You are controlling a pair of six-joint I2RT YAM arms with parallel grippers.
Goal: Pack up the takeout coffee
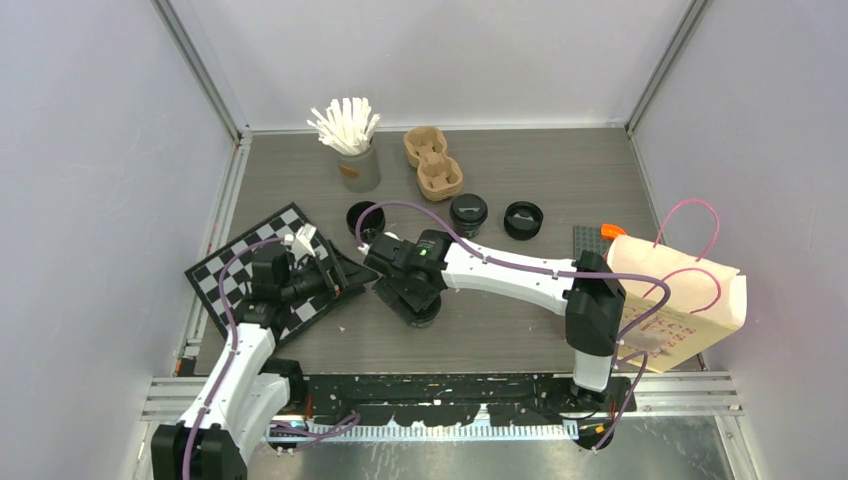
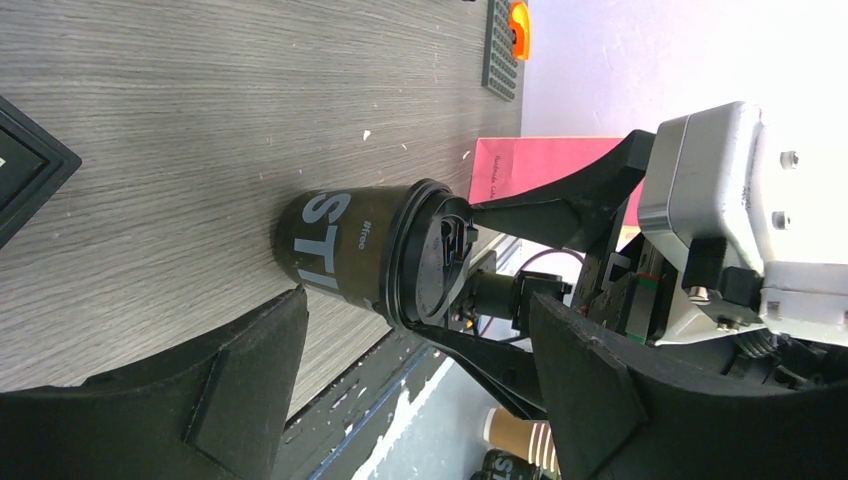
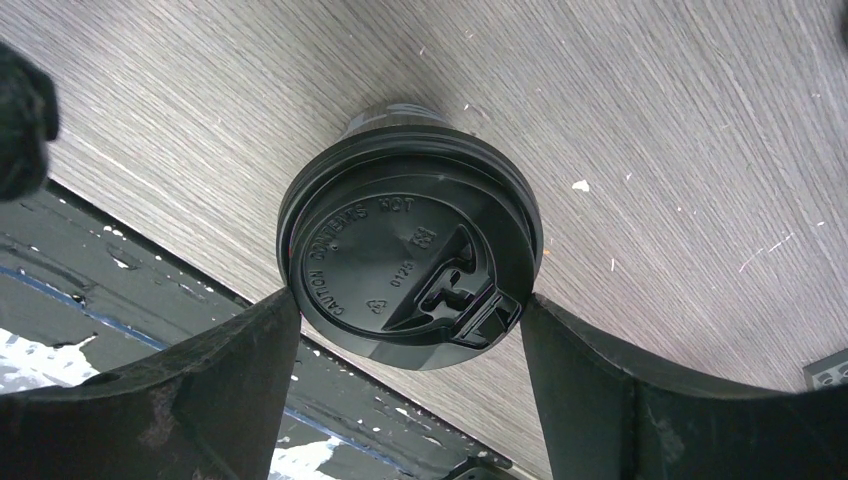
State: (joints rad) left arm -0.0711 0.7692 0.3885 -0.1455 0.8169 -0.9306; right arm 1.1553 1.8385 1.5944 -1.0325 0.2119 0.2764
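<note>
One lidded cup [image 2: 340,250] stands by the surface's [image 1: 500,335] near edge between the right gripper's [image 3: 408,302] fingers — gripped or merely straddled, I cannot tell — while the left gripper's [image 2: 420,420] fingers gape empty (two cups [image 1: 469,212] [image 1: 523,220] wait toward the far edge, carrier [image 1: 432,163] unfilled), so packing looks barely begun.

Entry: robot test cell in a lab, as I see it from my remote station. Evidence: plain white panel walls [image 1: 430,60] set in aluminium framing [image 1: 200,70], and a grey wood-grain table [image 1: 540,170]. Also a black-and-white calibration checkerboard [image 1: 218,282] and a scuffed black mounting rail [image 1: 450,392] along the near edge.
</note>
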